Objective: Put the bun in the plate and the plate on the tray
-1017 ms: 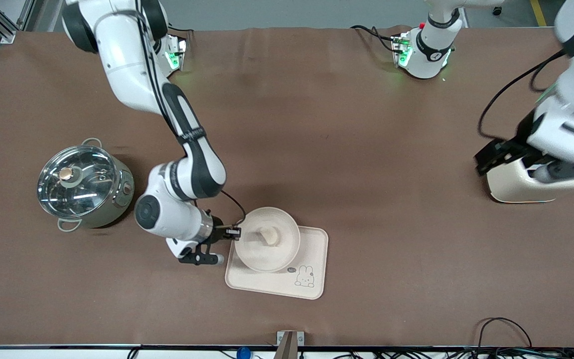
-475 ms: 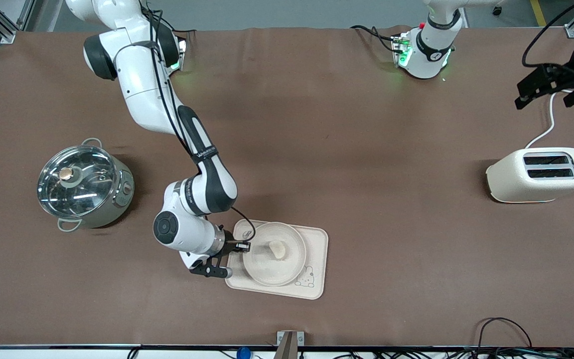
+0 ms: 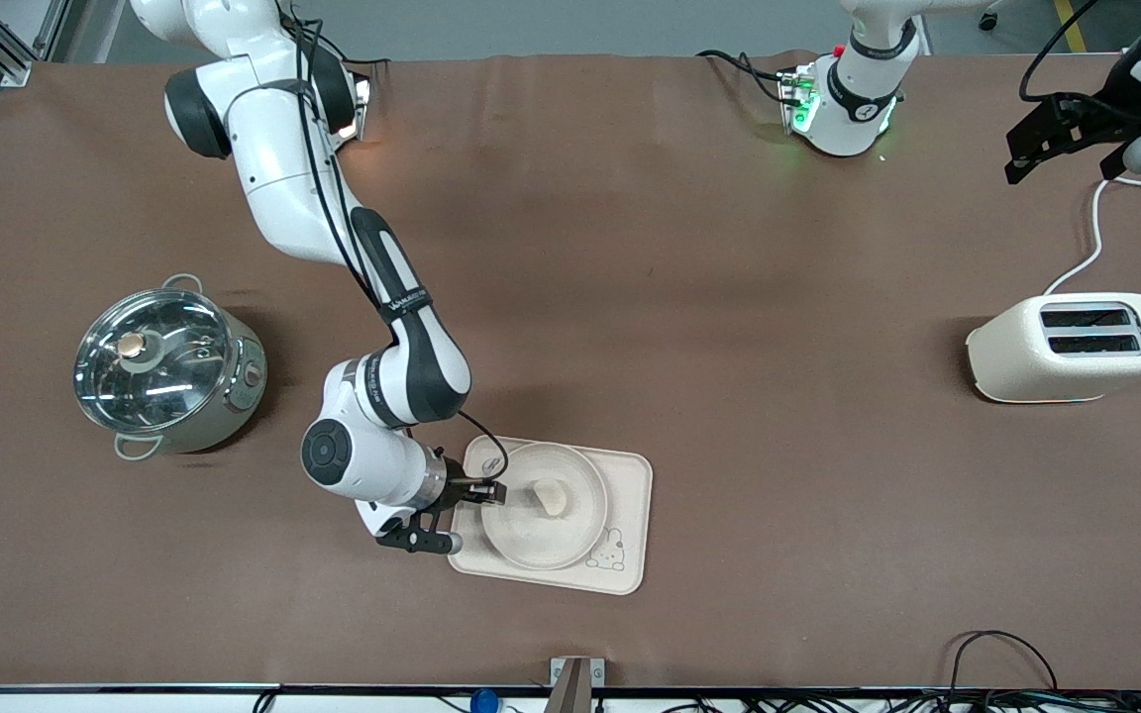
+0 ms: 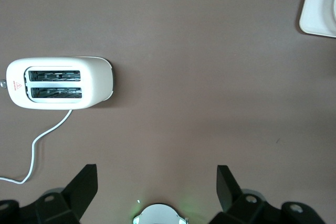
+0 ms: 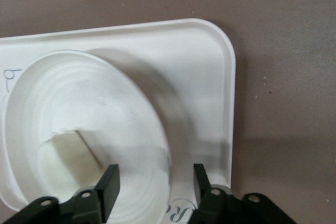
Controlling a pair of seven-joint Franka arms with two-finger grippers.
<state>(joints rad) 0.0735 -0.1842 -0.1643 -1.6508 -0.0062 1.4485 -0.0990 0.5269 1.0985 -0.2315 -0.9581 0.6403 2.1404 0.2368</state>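
The cream plate (image 3: 543,543) lies flat on the rabbit tray (image 3: 630,475), with the pale bun (image 3: 549,495) in it. My right gripper (image 3: 489,491) is low at the plate's edge toward the right arm's end, open, its fingers astride the rim. In the right wrist view the gripper (image 5: 156,184) straddles the plate (image 5: 94,93), with the bun (image 5: 65,156) inside and the tray (image 5: 210,77) under it. My left gripper (image 3: 1066,163) is open and empty, high over the table's left-arm end. A tray corner (image 4: 320,9) shows in the left wrist view.
A cream toaster (image 3: 1071,347) with a white cord stands at the left arm's end, also in the left wrist view (image 4: 60,82). A steel pot with a glass lid (image 3: 169,366) stands at the right arm's end, beside the right arm's elbow.
The right gripper lowered the plate with the bun onto the tray and now stands open at its rim. The left arm rose away from the toaster.
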